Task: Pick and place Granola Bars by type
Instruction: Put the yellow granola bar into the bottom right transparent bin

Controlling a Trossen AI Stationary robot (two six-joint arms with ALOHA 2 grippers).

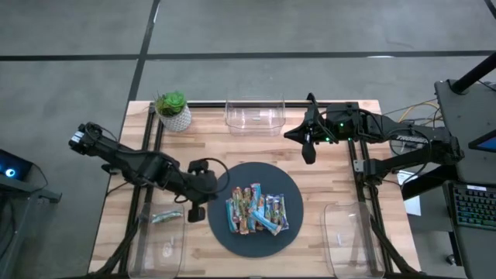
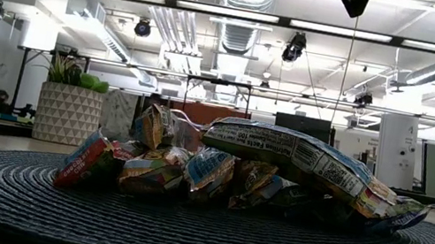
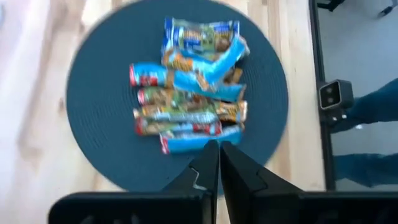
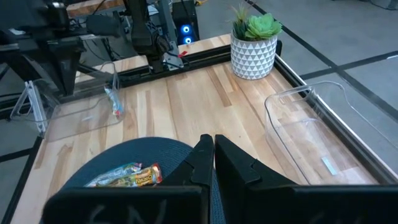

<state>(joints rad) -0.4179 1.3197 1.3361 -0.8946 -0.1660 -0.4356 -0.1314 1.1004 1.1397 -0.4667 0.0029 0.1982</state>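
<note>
There were three clear bins (image 1: 254, 115) on the table, one dark round mat (image 1: 232, 240), and one potted plant (image 1: 173, 110). About nine granola bars (image 1: 256, 209) lay heaped on the mat, overlapping too much to count surely. One more bar (image 1: 165, 218) lay in the left bin.

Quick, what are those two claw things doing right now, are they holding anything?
Left gripper: jaws shut, holding nothing, at the edge of the round mat.
Right gripper: jaws shut, holding nothing, above the bare table.
</note>
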